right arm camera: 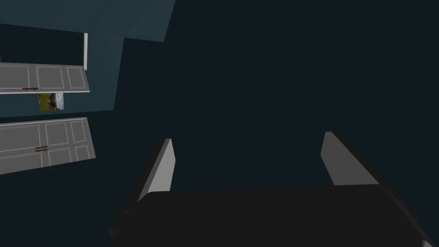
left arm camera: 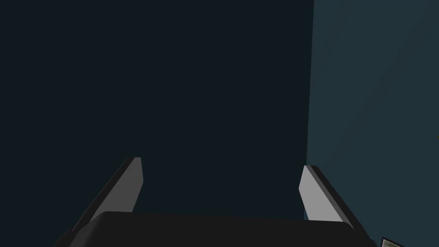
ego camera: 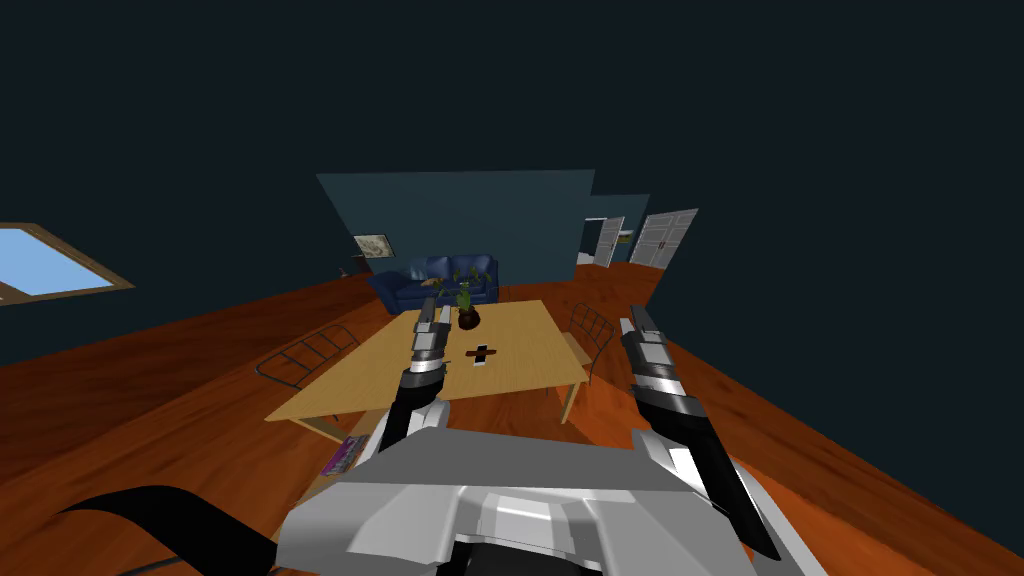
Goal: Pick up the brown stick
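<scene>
Brown stick [ego camera: 473,352] lies mid-surface [ego camera: 520,385], my left arm [ego camera: 424,352] over that surface, right arm [ego camera: 655,370] beside it, both sets of jaws spread.

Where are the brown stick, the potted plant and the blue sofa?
brown stick [ego camera: 473,353]: head view, toward one end.
potted plant [ego camera: 468,319]: head view, its dark pot.
blue sofa [ego camera: 442,268]: head view, its backrest.

Left claw [left arm camera: 221,163], its two light grey blade fingers [left arm camera: 128,188] well apart above its dark body
</scene>
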### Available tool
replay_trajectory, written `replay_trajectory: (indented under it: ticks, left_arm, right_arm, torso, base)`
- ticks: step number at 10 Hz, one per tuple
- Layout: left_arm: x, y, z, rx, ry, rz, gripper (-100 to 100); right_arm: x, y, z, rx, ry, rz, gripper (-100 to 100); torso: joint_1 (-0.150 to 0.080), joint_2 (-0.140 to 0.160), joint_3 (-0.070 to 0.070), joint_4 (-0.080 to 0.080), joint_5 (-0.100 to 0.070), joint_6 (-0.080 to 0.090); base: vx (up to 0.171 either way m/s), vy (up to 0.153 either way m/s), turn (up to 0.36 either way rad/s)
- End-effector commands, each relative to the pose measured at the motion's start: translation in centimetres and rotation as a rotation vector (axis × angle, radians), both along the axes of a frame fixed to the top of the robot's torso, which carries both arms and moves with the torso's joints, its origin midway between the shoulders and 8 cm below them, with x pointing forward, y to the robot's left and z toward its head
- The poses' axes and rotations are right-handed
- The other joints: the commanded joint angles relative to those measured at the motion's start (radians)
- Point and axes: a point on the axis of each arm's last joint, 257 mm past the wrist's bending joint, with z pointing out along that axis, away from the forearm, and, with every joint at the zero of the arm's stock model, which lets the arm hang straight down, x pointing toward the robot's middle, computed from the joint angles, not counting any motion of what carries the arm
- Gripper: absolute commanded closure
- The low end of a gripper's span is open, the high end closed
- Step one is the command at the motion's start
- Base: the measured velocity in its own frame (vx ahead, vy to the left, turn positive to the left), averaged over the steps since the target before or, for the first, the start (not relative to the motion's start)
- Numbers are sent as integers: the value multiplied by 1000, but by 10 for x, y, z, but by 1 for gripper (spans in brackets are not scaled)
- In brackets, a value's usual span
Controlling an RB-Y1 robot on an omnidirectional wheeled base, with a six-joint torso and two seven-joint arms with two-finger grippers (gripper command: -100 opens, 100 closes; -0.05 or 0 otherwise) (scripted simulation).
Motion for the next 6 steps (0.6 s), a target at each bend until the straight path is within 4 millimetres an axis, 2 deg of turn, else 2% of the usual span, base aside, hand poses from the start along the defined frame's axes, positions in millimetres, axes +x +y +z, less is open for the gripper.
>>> replay_trajectory:
  ticks: [1,4,6]
  left_arm:
    - [4,-2,-6,18,23,-14,-100]
    - [20,-5,-30,53,107,-47,-100]
    - [35,-4,-56,73,192,-69,-100]
  right_arm:
    - [0,0,0,0,0,0,0]
    - [0,0,0,0,0,0,0]
    - [0,0,0,0,0,0,0]
  torso:
    - [0,0,0,0,0,0]
    - [2,1,1,0,0,0]
    - [2,2,1,0,1,0]
  base:
    - [-5,2,-65]
    - [-18,20,-132]
    - [-25,29,-184]
